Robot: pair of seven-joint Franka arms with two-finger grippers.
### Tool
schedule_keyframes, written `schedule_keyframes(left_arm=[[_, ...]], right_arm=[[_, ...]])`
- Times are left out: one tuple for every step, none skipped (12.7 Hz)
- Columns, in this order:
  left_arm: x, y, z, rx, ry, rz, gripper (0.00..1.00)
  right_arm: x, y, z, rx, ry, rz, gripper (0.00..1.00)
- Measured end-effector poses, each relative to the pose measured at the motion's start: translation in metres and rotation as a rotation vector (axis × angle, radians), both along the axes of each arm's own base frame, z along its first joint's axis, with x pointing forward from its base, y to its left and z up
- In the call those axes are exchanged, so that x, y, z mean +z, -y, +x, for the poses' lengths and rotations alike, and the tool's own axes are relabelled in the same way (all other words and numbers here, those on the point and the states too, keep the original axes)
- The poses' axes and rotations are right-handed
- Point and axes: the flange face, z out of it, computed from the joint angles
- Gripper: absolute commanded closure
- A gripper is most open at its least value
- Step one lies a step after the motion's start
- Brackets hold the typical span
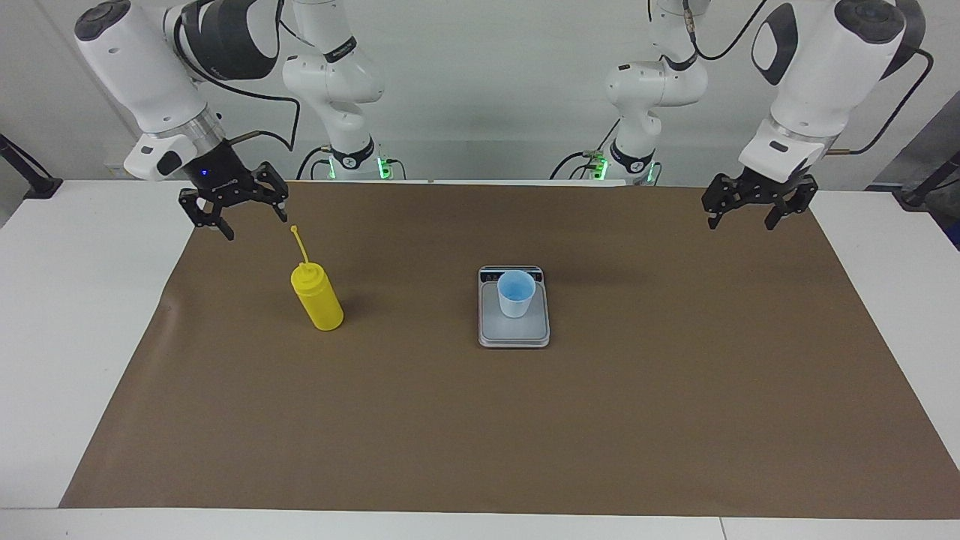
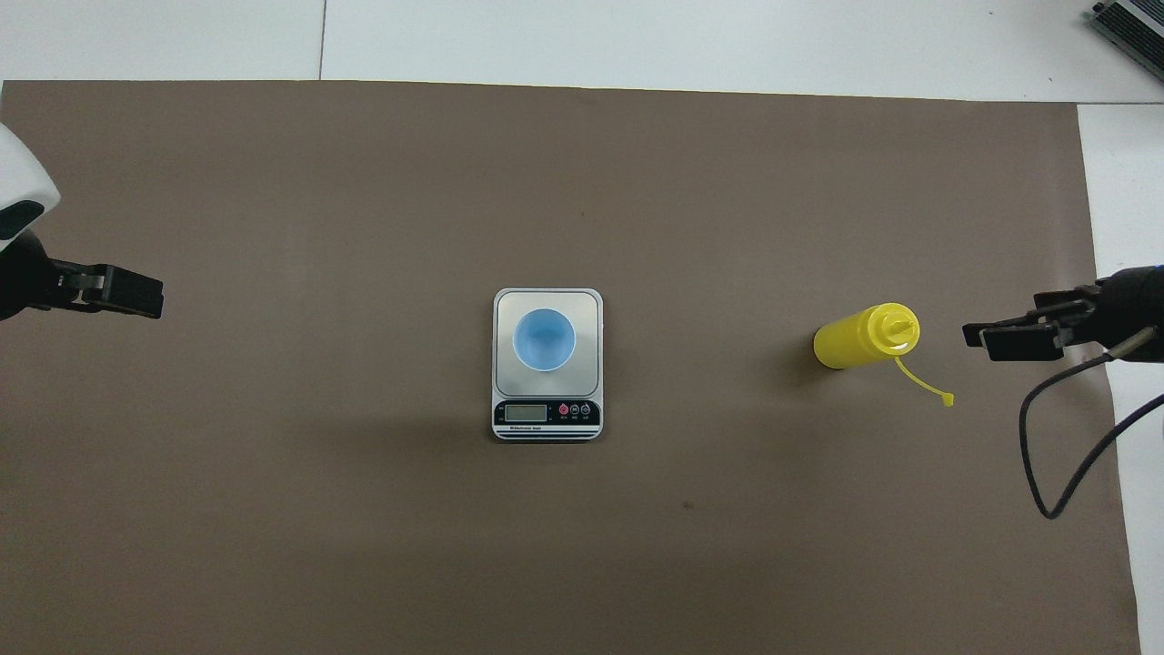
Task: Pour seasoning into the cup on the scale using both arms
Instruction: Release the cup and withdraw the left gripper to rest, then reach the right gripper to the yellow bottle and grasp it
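Note:
The yellow seasoning bottle [image 1: 319,300] [image 2: 859,338] stands upright on the brown mat toward the right arm's end, its cap hanging off on its strap. The light blue cup [image 1: 516,294] [image 2: 544,340] stands upright on the silver-grey scale [image 1: 514,334] [image 2: 591,305] at the middle of the mat, display strip toward the robots. My right gripper [image 1: 255,221] [image 2: 996,338] is open and empty, raised over the mat's edge beside the bottle, apart from it. My left gripper [image 1: 741,223] [image 2: 136,293] is open and empty, raised over the mat's edge at the left arm's end.
The brown mat [image 1: 480,435] covers most of the white table [image 1: 75,315]. A black cable [image 2: 1046,455] hangs from the right arm over the mat's edge. A grey device [image 2: 1128,27] lies at the table's corner farthest from the robots, at the right arm's end.

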Motion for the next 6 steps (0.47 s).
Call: schedule_keyframes(left_arm=[[0.005,0.001,-0.001,-0.002,0.001,-0.002,0.0],[0.011,0.002,-0.003,-0.003,-0.001,-0.008,0.0],[0.018,0.003,-0.004,-0.002,0.003,-0.02,0.0],[0.024,0.003,-0.005,-0.002,0.009,-0.032,0.0],[0.028,0.003,-0.005,0.0,0.015,-0.039,0.0],[0.03,0.002,-0.005,0.002,0.018,-0.046,0.0]], right_arm=[[-0.009,0.003,-0.004,0.033,0.028,0.034,0.0],[-0.021,0.012,-0.007,0.069,0.069,0.075,0.0],[-0.036,0.024,-0.011,0.095,0.106,0.114,0.0],[-0.052,0.034,-0.015,0.124,0.138,0.161,0.0],[-0.069,0.043,-0.019,0.156,0.167,0.198,0.0],[-0.087,0.054,-0.022,0.191,0.195,0.233,0.0]])
